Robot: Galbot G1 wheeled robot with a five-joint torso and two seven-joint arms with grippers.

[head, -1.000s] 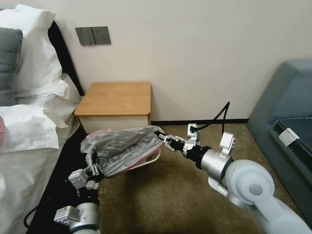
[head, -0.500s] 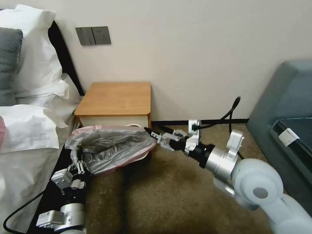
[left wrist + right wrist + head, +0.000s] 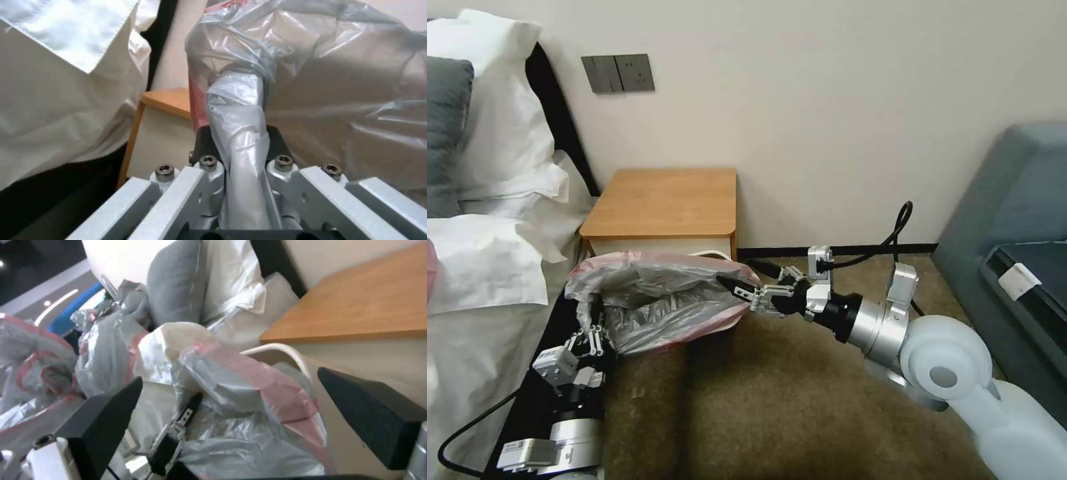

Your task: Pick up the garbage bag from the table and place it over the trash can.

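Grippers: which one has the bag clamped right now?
The left gripper: a twisted strand of the garbage bag runs between its shut fingers. The right gripper is open at the bag's other edge, pads apart.

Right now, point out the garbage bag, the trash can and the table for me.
garbage bag [image 3: 654, 303]: head view, crinkled grey film at its middle.
trash can [image 3: 285, 351]: right wrist view, beige rim beside the bag.
table [image 3: 667, 200]: head view, bare wooden top.

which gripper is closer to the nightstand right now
Right. The right gripper hangs open at the garbage bag, just below the front right corner of the table. The left gripper grips the bag's other end, lower and farther from the table.
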